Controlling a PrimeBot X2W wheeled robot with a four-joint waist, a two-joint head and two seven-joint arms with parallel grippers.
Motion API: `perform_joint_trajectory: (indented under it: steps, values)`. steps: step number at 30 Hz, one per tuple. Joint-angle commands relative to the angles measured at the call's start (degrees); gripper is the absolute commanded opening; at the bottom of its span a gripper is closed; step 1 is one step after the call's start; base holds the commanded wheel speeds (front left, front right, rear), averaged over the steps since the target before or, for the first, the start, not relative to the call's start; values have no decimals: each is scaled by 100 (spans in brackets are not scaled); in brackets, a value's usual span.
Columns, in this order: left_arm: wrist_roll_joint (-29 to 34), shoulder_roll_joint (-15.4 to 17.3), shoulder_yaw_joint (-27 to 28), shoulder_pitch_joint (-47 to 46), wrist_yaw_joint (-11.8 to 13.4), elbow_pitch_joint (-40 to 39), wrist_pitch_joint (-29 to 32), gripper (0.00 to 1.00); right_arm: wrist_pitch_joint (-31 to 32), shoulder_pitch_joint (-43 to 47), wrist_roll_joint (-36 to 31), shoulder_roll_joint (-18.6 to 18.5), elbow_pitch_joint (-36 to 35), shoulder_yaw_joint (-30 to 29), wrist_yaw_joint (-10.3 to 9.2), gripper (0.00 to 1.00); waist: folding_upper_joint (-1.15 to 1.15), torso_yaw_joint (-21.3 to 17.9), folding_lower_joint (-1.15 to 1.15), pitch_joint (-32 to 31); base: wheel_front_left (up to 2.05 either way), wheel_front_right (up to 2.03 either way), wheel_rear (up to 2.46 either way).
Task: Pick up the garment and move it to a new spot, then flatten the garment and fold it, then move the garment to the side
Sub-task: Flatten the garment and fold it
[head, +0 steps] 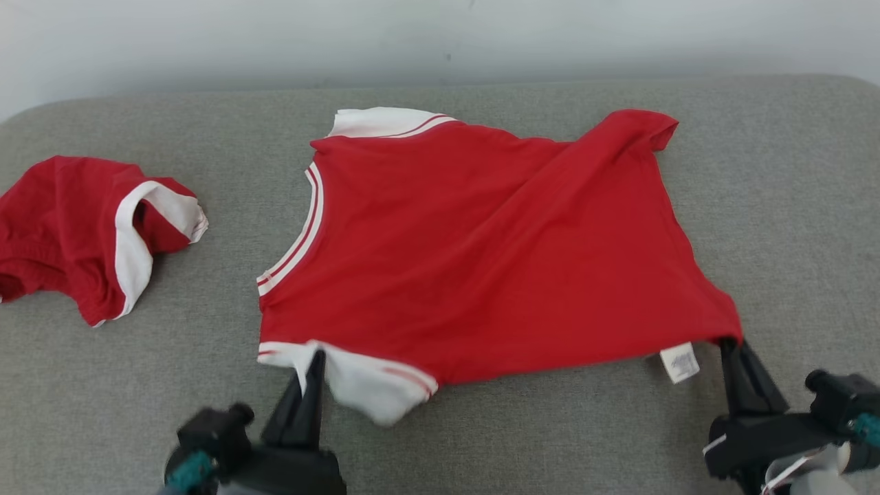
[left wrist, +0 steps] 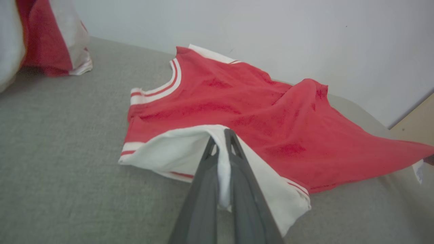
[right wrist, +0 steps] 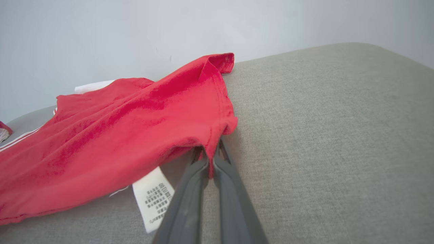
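A second red piece of clothing (head: 69, 220) with white trim lies crumpled at the left of the grey fabric surface (head: 481, 440), one white band folded up and outward; a plain pale wall (head: 440, 34) rises behind the surface's rounded far edge; a tan strip (left wrist: 418, 122) shows beyond its corner.

Left tool (head: 314, 361) and right tool (head: 729, 345) reach forward low, fingers pinched tight on the near edge of the shirt (head: 481, 254).

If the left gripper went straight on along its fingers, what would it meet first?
The left gripper is shut on the white sleeve; straight on, it would first push into the shirt's red body just beyond, though depth is unclear.
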Motion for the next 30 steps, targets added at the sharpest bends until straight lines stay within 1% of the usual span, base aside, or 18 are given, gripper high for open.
perform_joint_trajectory:
  steps: [1, 3, 5, 6, 8, 10, 11, 12, 14, 15, 16, 19, 21, 25, 28, 30]
  values:
    - [153, 3, 75, -311, -33, -244, -6, 0, -2, -126, 57, -172, -221, 55, -14, 0, -1, -66, 0, 54, 0, 0, 0]
    - [236, 46, 109, -618, -74, -379, -5, 0, -1, -309, 81, -336, -395, 172, -14, 0, -1, -121, 0, 113, 0, 0, 0]
    - [294, 211, 59, -1078, -91, -385, -5, 0, -1, -573, 198, -468, -470, 311, -14, 0, -1, -189, 0, 209, 0, 0, 0]
    - [275, 297, -5, -1368, -110, -337, 4, 0, 2, -757, 367, -511, -484, 370, -14, 0, -1, -224, 0, 276, 0, 0, 0]
    - [192, 448, -90, -2043, -129, -322, 87, 0, 30, -1201, 522, -729, -528, 511, -14, 0, -1, -288, 0, 448, 0, 0, 0]
    - [130, 635, -151, -2778, -117, -320, 231, 0, 106, -1678, 716, -871, -546, 655, -14, 0, -1, -360, 0, 683, 0, 0, 0]
    - [130, 635, -151, -2778, -117, -320, 231, 0, 106, -1678, 716, -871, -546, 655, -14, 0, -1, -360, 0, 683, 0, 0, 0]
    - [30, 761, -230, -3549, -117, -334, 433, 0, 197, -2249, 882, -1042, -556, 721, -14, 0, -1, -419, 0, 994, 0, 0, 0]
    - [-95, 885, -279, -4336, -118, -259, 668, 0, 346, -2857, 1077, -1204, -514, 785, -14, 0, -1, -474, 0, 1326, 0, 0, 0]
    - [-145, 937, -306, -4745, -119, -171, 764, 0, 411, -3181, 1175, -1282, -498, 810, -14, 0, -1, -493, 0, 1498, 0, 0, 0]
    - [-183, 968, -312, -5119, -119, -65, 847, 0, 469, -3504, 1397, -1285, -471, 771, -14, 0, -1, -513, 0, 1664, 0, 0, 0]
    - [-522, 836, -134, -6208, -120, 461, 1063, 0, 720, -4498, 1753, -1488, -321, 793, -14, 0, -1, -542, 0, 2095, 0, 0, 0]
    - [-338, 970, -267, -7011, -120, 777, 1155, 0, 870, -5188, 1862, -1583, -186, 858, -14, 0, -1, -564, 0, 2365, 0, 0, 0]
    - [-73, 1119, -615, -8441, -119, 1404, 1225, 0, 1084, -6578, 1914, -1743, 103, 1111, -14, 0, -1, -622, 0, 2796, 0, 0, 0]
    - [54, 1147, -772, -9369, -120, 1922, 1246, 0, 1191, -7540, 1979, -1720, 502, 1241, -14, 0, -1, -688, 0, 2935, 0, 0, 0]
    - [107, 1121, -772, -9967, -117, 2263, 1239, 0, 1246, -8149, 1939, -1709, 798, 1326, -14, 0, -1, -712, 0, 2982, 0, 0, 0]
